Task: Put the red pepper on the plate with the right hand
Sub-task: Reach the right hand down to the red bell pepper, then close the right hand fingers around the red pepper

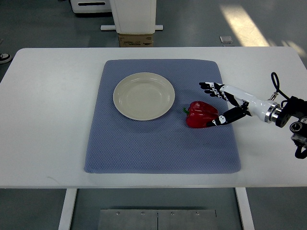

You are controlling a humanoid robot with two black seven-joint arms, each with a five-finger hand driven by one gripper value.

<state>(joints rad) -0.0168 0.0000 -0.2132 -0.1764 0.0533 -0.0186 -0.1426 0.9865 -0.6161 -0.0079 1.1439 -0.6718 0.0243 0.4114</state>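
- A white worktop [53,124] fills most of the top view, with a grey floor [48,28] beyond its far edge.
- A blue-grey textured mat [144,143] lies across the middle of the worktop.
- Past the far edge stand a white equipment base [133,17] and a small cardboard box [136,40] on the floor.
- A cream round plate [144,96] sits on the far left part of the mat; nothing lies on it.
- The red pepper [200,114] lies on the mat to the right of the plate, near it but apart from its rim.
- The pepper is glossy and lobed, lying on its side, with a short green stem [185,110] pointing toward the plate.
- The right hand [221,103] comes in from the picture's right edge on a white forearm, black cabling at the wrist.
- Its fingers are spread wide: the upper black-and-white fingers [211,88] reach out above the pepper's right side, clear of it.
- The lower digit, the thumb [221,120], lies against the pepper's lower right edge; whether it truly presses on it is hard to tell.
- The pepper rests on the mat, not gripped or lifted.
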